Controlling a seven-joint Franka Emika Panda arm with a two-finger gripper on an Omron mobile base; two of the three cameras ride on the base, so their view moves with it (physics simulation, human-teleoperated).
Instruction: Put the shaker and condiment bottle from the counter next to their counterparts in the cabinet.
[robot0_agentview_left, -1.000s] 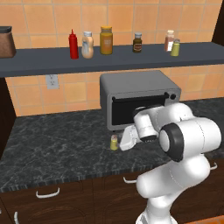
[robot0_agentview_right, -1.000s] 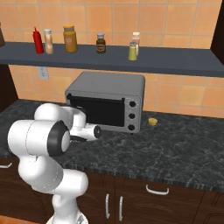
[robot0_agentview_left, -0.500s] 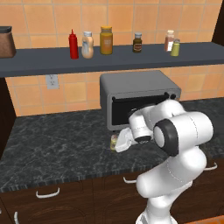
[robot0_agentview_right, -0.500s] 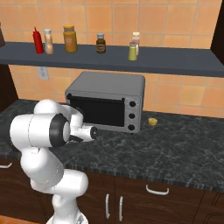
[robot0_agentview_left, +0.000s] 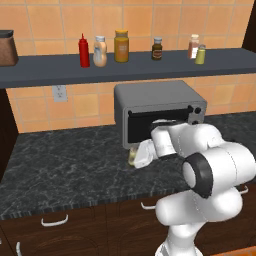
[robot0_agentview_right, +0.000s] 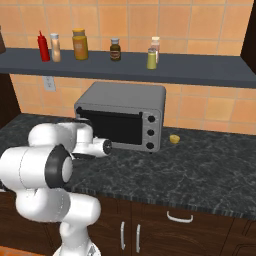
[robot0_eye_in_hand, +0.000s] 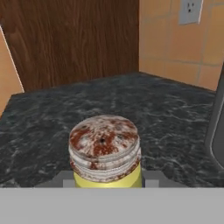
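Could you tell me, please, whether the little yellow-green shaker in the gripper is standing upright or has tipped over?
Upright: in the hand view the shaker is held cap up in the gripper; in the left base view it is in the pincer.

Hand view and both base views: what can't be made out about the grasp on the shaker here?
- Fingers: in the hand view the grey band and the shaker cover them, so contact isn't visible.
- Shaker body: in the left base view the gripper hides all but a sliver.
- Right base view: the arm blocks the shaker and fingers.
- Lift-off: no view shows the shaker's base against the counter.
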